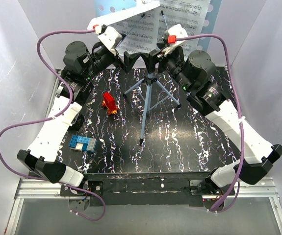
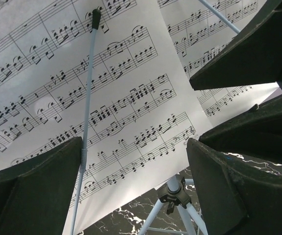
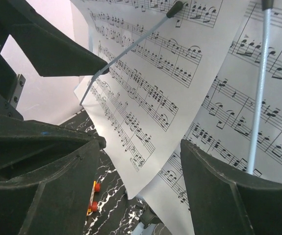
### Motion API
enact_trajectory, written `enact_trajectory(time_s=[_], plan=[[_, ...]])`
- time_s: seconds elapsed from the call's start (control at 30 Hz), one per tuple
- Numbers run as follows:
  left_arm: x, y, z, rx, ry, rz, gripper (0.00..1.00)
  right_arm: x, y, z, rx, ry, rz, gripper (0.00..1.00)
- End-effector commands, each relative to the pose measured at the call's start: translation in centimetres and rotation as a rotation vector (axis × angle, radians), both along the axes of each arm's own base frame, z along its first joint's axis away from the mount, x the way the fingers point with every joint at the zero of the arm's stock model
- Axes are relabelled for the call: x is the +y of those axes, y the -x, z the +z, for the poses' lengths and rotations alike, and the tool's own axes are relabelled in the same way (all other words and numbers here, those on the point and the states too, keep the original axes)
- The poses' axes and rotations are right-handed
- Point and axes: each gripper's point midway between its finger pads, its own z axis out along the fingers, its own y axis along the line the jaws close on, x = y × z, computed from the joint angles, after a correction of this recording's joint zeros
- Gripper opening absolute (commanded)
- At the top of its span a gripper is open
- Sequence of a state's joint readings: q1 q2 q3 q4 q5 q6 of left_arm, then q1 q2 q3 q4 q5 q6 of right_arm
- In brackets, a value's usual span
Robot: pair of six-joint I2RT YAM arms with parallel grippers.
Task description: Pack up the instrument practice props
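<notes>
The black marbled table (image 1: pixel 199 142) is carrying the light-blue music stand (image 1: pixel 145 110) at its far middle. White sheet-music pages (image 1: pixel 145 27) are leaning on it, showing only printed staves and notes. The left gripper (image 2: pixel 133 161) and right gripper (image 3: pixel 138 166) are hovering just before the pages, jaws apart, gripping nothing. Thin wire arms (image 2: pixel 88 83) are crossing the pages. A blue block (image 1: pixel 83 143) and a red toy (image 1: pixel 110 103) are lying left of the tripod.

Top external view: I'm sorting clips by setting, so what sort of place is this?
Likely a robot lab test cell, not a music room: plain white walls box in a black marbled table on an aluminium frame, with left arm and right arm bolted at its near edge.
</notes>
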State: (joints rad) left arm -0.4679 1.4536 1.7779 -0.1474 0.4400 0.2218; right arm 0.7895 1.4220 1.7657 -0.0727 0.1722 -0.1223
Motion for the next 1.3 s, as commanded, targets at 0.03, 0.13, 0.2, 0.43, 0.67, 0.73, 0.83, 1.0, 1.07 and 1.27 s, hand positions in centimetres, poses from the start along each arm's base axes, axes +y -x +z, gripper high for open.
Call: enact_trajectory(time_s=[0.03,0.13,0.2,0.43,0.67,0.73,0.83,1.0,1.07,1.27], plan=[[0.1,1.3,0.1,0.038,0.031,-0.033,0.85,-0.9,0.0,2.5,-0.036,-0.059,-0.046,0.74],[0.4,1.1,0.3,0.053,0.056,-0.026,0.84,0.0,0.7,1.7,-0.025,-0.044,0.008,0.74],[0.7,1.1,0.4,0.053,0.060,-0.020,0.84,0.4,1.4,1.7,-0.046,-0.026,0.049,0.73],[1.4,1.9,0.6,0.020,0.027,-0.012,0.81,0.3,1.4,1.3,-0.041,-0.022,0.045,0.73],[1.1,1.9,0.8,0.049,0.065,-0.026,0.71,0.0,0.7,0.4,-0.045,-0.003,0.003,0.72],[1.2,1.5,0.8,0.064,0.083,-0.016,0.70,-0.9,0.4,0.3,-0.034,0.000,-0.038,0.73],[1.3,0.8,0.6,0.089,0.108,0.004,0.68,-1.3,0.5,0.2,-0.011,-0.021,-0.045,0.73],[1.4,-0.1,0.4,0.113,0.127,0.023,0.61,-0.3,0.7,0.9,-0.007,-0.101,0.022,0.72],[1.4,-0.3,0.2,0.114,0.124,0.025,0.60,0.3,1.0,1.3,-0.030,-0.113,0.070,0.71],[1.5,-0.1,0.0,0.114,0.120,0.023,0.57,0.7,1.0,2.2,-0.040,-0.143,0.199,0.63]])
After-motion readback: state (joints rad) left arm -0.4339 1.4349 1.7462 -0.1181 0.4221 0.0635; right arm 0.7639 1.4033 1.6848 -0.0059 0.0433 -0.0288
